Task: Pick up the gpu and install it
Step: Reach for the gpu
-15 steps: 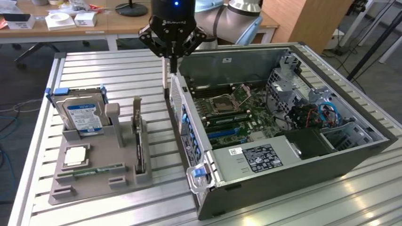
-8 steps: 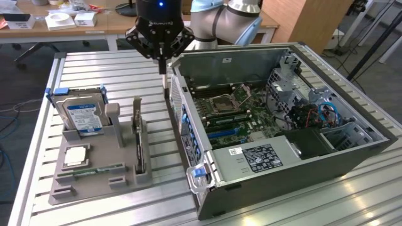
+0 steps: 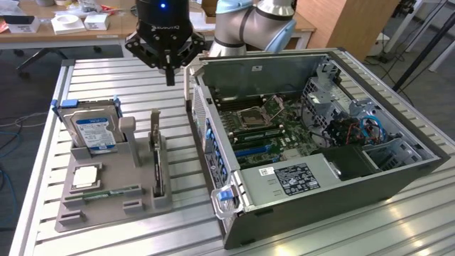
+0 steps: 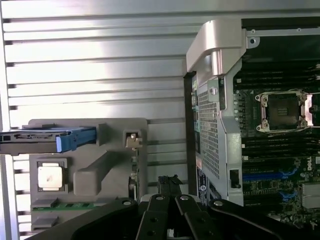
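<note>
Grey parts holder (image 3: 138, 178) sits on the slatted tabletop (image 3: 106, 80), toward its edge on the exterior view's left. Contents:
- hard drive (image 3: 95, 132) in a blue-tabbed caddy, upright in the slot nearest the far edge
- bare CPU (image 3: 84, 176) flat in a recess mid-holder
- green memory stick (image 3: 106, 193) standing on its long edge in slots nearer the front edge
- gpu (image 3: 156, 160) standing on its long edge in the slot along the holder's side nearest the PC case (image 3: 355, 197), silvery end bracket (image 4: 131, 141) at the far end. Not lifted, not installed.

The case lies on its side, open on top, and takes the tabletop's half on the exterior view's right, just beside the holder. Inside it: motherboard (image 3: 267, 136) with the CPU socket (image 3: 250, 118) toward the far side, silver power supply (image 3: 291, 178) at the near corner, and a drive cage with cables along the exterior view's right wall.

Pincer (image 3: 169, 74) hangs in the air, clear of the tabletop, over the strip between holder and case. Its fingers are drawn together to a narrow point with nothing between them, and it touches nothing. The gpu is the nearest part to it, but well below.
</note>
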